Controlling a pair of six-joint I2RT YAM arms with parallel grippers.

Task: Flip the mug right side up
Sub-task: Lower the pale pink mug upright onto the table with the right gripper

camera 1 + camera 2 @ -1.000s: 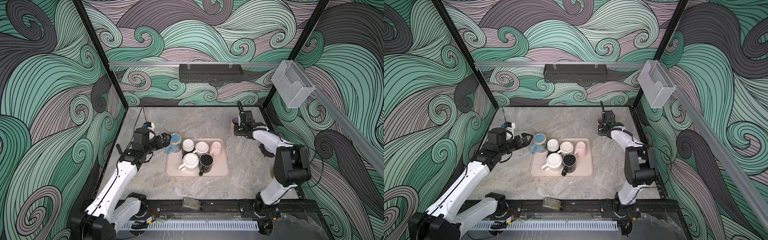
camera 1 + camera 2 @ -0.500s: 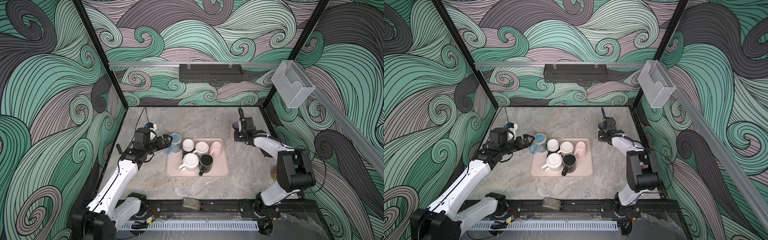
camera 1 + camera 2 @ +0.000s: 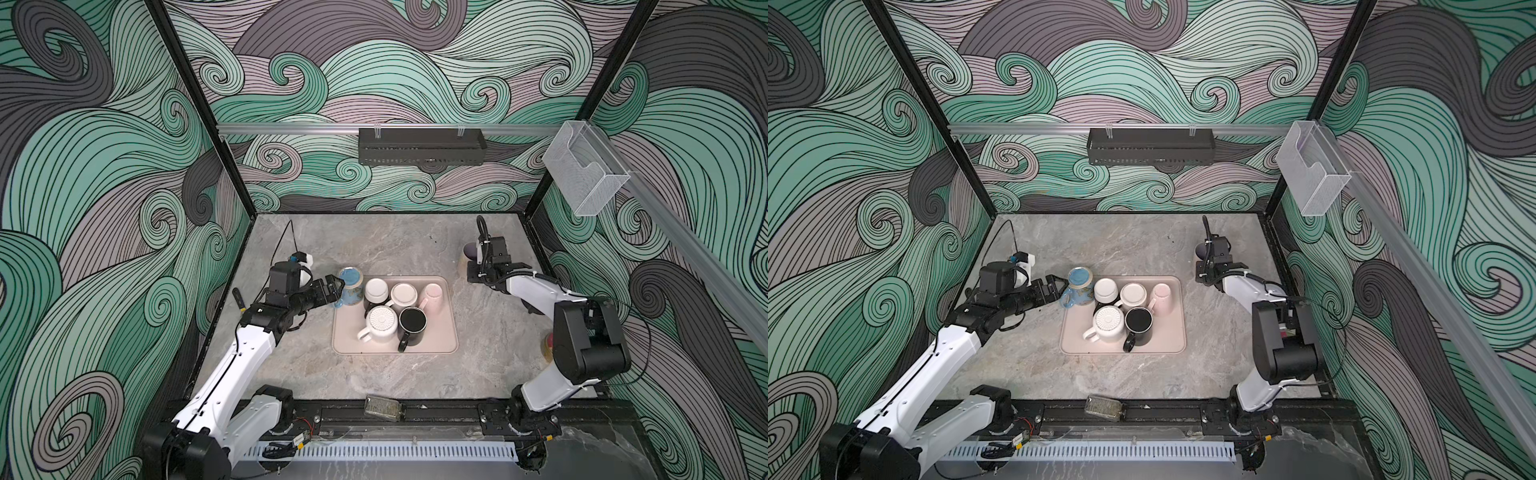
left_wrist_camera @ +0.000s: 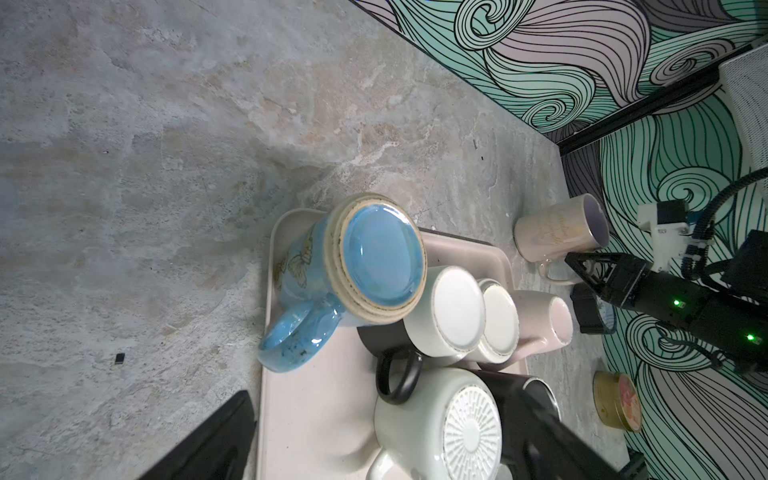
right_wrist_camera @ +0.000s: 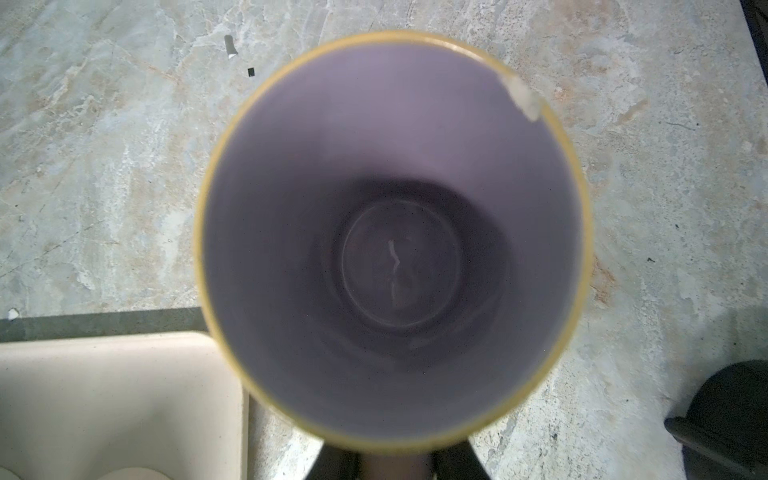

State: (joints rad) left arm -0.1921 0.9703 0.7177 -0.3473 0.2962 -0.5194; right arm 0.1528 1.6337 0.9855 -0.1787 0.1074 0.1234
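Centre-left in a top view, the left gripper (image 3: 335, 288), fingers spread and empty, sits just beside the upside-down blue mug (image 3: 350, 283) at the upper-left corner of the tray (image 3: 395, 351). A clumsy close could shove it off the rim. At right, the right gripper (image 3: 474, 271) pinches the handle of the upright purple-lined mug (image 3: 468, 252), and retreating unopened would topple it.

A tray (image 3: 395, 345) is sitting mid-counter (image 3: 374, 241), carrying clustered mugs (image 3: 384, 324); another mug (image 4: 552, 232) is standing right of it, a tin (image 4: 617, 401) lying nearer the front
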